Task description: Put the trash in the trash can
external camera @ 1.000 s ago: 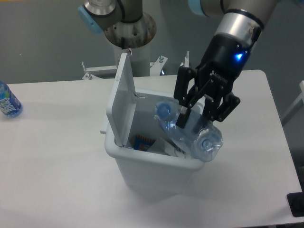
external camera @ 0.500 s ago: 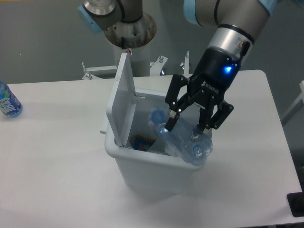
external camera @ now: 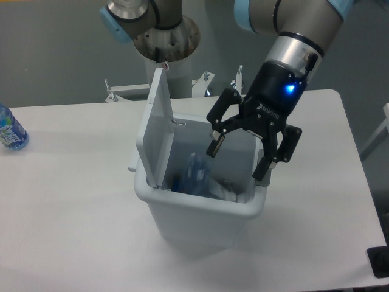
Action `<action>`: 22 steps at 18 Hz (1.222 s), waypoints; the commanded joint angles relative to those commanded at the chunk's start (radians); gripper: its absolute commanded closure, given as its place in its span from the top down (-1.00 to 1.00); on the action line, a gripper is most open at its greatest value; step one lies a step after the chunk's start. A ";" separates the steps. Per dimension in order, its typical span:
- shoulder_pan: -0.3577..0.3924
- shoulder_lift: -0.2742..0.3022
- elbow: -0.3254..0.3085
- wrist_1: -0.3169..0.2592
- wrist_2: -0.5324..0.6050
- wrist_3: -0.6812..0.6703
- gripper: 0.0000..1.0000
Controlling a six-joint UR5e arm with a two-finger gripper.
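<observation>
**Jaws spread over the open bin**

While my black two-finger gripper hangs over the mouth of the pale grey-white rectangular plastic trash can, my jaws stand wide apart and hold nothing. One fingertip sits over the open interior; the other lies at about 4 o'clock from it, just above the can's right rim. A blue light glows on my wrist housing.

The crushed clear plastic bottle lies inside the can, low down, blurred, a streak of blue and clear plastic near the front wall. Something white lies beside it at 3 o'clock; I cannot tell whether that is the small clear bag.

The can's hinged flap lid stands upright along the left side, at 9 o'clock from my fingers. The can sits on the white table. At the far 9 o'clock edge of the table, well apart from the can, lies a blue-labelled plastic bottle, partly cut off. At 12 o'clock behind the can rises my grey base column.
</observation>
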 joint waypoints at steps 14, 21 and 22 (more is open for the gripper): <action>0.152 -0.040 0.011 -0.011 0.182 0.270 1.00; 0.177 -0.078 0.009 -0.084 0.339 0.533 1.00; 0.178 -0.078 0.006 -0.093 0.356 0.573 1.00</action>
